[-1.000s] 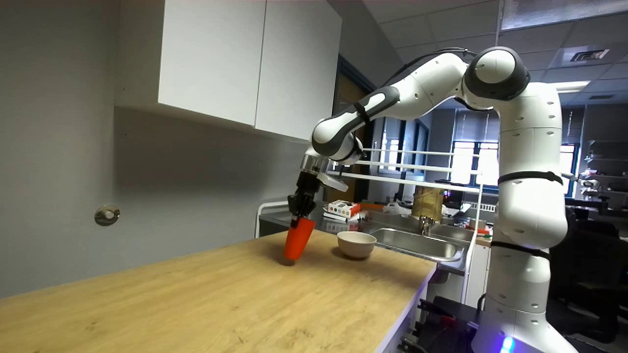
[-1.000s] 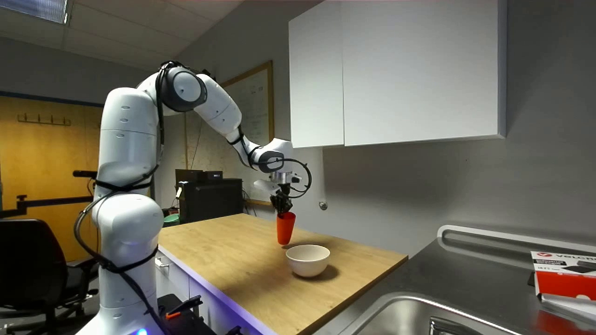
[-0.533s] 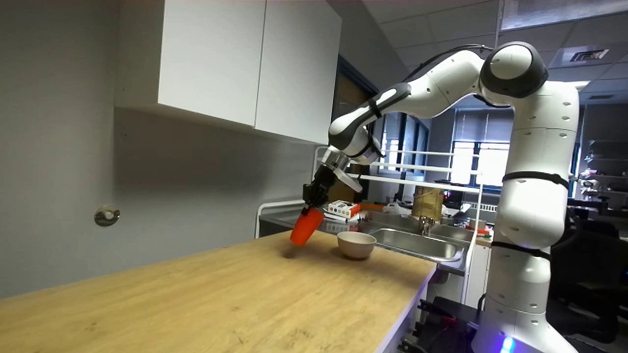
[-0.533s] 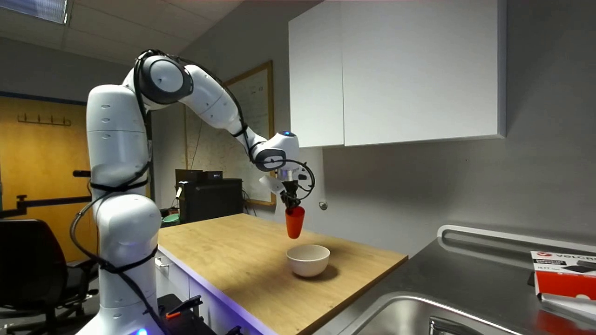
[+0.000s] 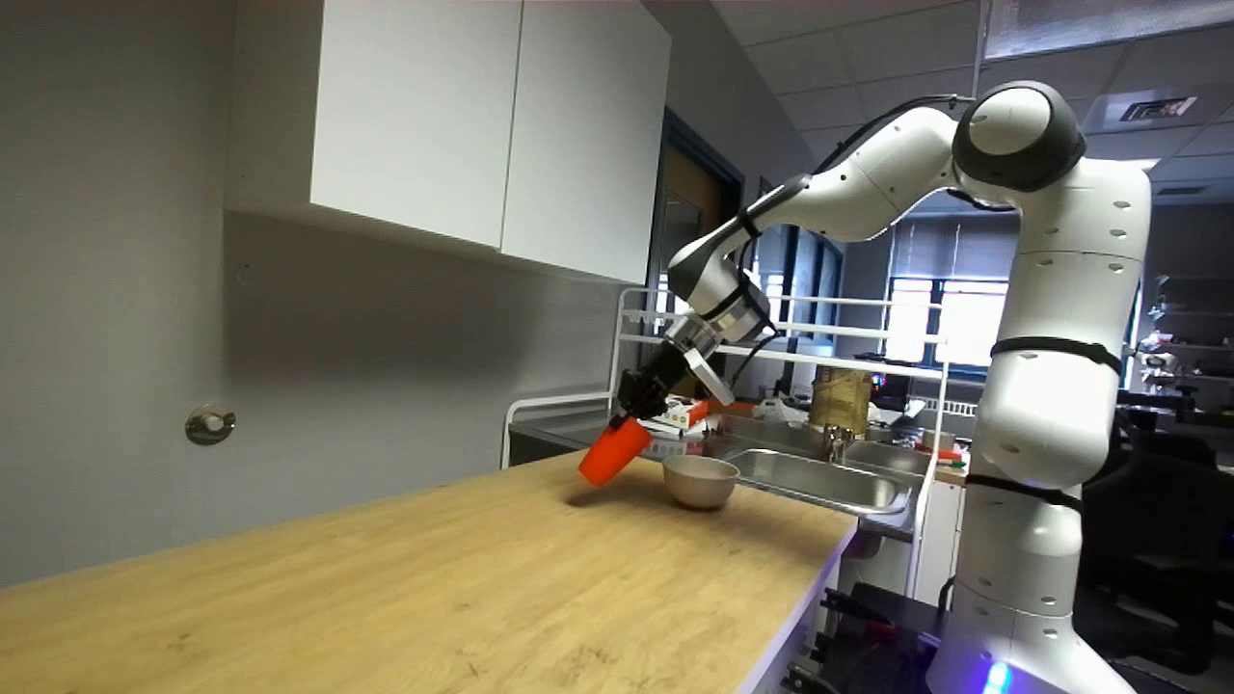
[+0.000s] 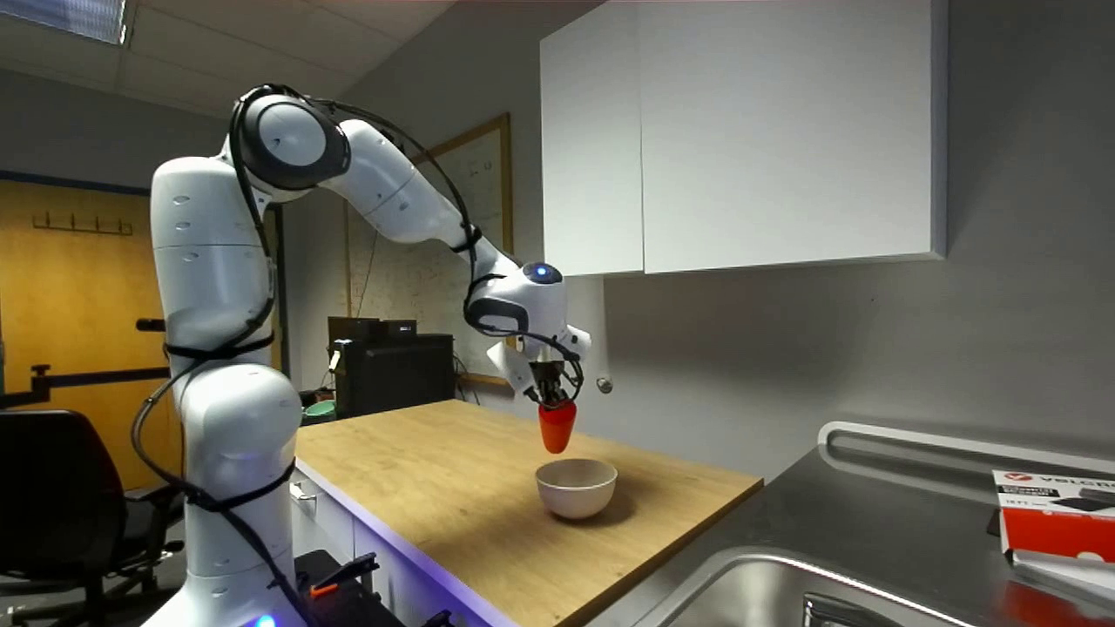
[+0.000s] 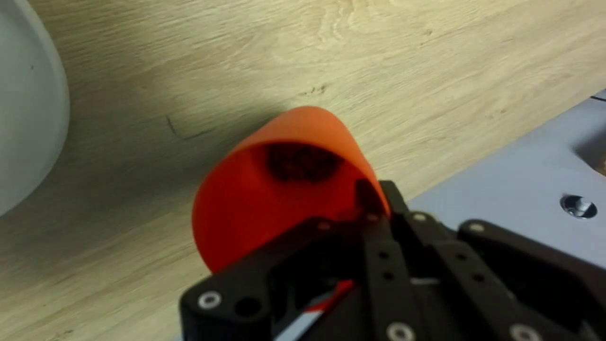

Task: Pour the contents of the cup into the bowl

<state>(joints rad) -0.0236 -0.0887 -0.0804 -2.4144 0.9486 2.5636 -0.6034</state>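
Observation:
The red-orange cup point(image 5: 615, 453) hangs tilted above the table, beside the bowl; it also shows in an exterior view point(image 6: 557, 428) and the wrist view point(image 7: 236, 208). My gripper point(image 7: 380, 199) is shut on the cup's rim wall, one finger inside the cup and one outside. The dark brown contents point(image 7: 303, 162) lie at the cup's bottom in the wrist view. The whitish bowl point(image 5: 701, 482) stands upright on the table, also in an exterior view point(image 6: 575, 489). Part of it shows at the wrist view's left edge point(image 7: 28, 104). A small dark speck shows in it there.
The wooden table point(image 5: 434, 588) ends near a steel sink point(image 5: 819, 480). White cabinets point(image 6: 749, 139) hang on the wall above. A Velcro box point(image 6: 1058, 514) lies on the dark counter point(image 6: 871, 522). A white rack point(image 5: 819, 360) stands behind the arm.
The gripper has lifted the cup, moved it nearer the bowl and tilted it further, with its mouth leaning toward the bowl's side. The bowl has not moved.

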